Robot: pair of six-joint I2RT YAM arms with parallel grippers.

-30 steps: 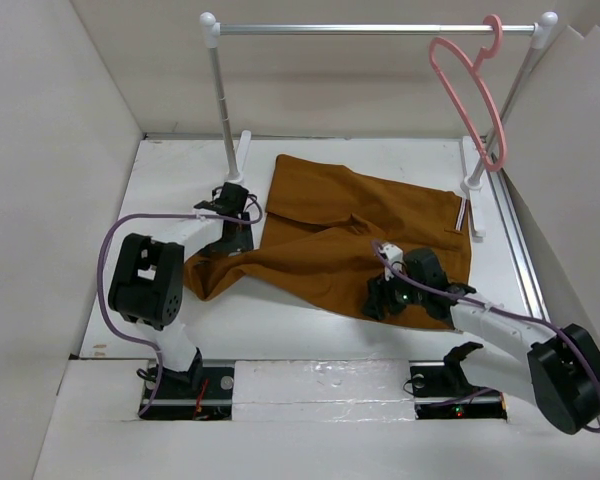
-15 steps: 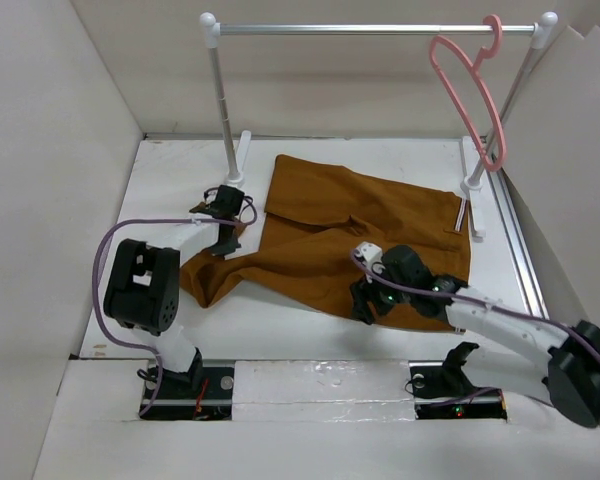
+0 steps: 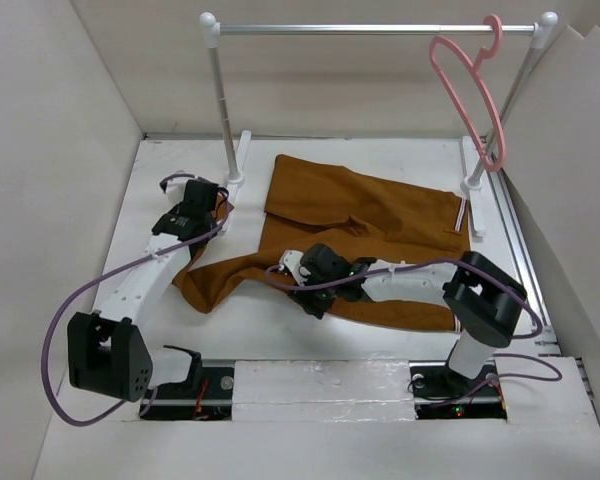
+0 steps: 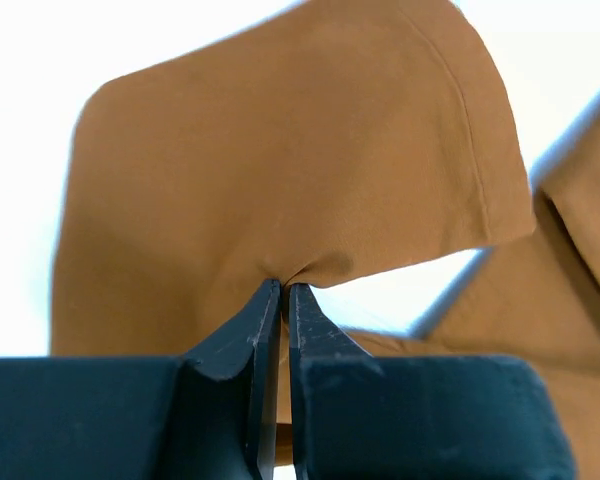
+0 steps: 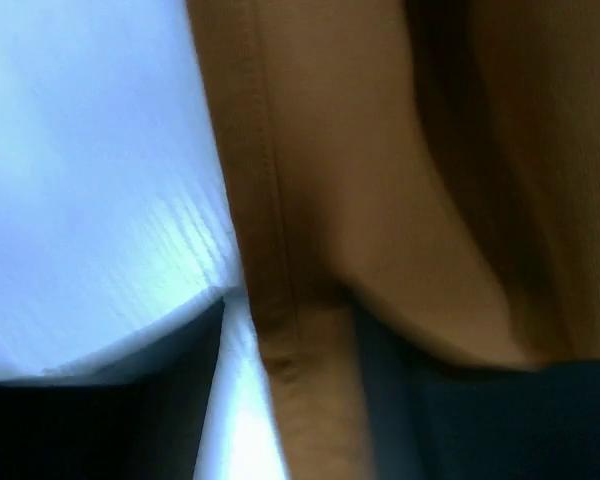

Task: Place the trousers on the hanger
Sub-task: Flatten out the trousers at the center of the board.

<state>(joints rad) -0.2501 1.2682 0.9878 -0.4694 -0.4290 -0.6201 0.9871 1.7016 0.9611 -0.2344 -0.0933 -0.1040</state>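
Note:
The rust-brown trousers [image 3: 370, 215] lie spread flat on the white table, one leg running toward the near left. My left gripper [image 3: 216, 210] is at that leg's far-left end. In the left wrist view it [image 4: 283, 285] is shut on a pinch of the trousers [image 4: 280, 150], and the cloth puckers at the tips. My right gripper [image 3: 312, 298] is low at the trousers' near edge. In the right wrist view it [image 5: 288, 305] stands open around a stitched hem of the trousers [image 5: 380, 150], with table showing beside the left finger. The pink hanger [image 3: 467, 90] hangs from the rail at the back right.
A silver-and-white clothes rail [image 3: 380, 30] spans the back, with its posts [image 3: 223, 110] standing on white feet at either side. Pale walls close in the table on the left, back and right. Purple cables loop off both arms.
My left gripper has shut on the leg end and drawn it left and back. My right arm has swung left along the trousers' near edge, and its jaws have narrowed.

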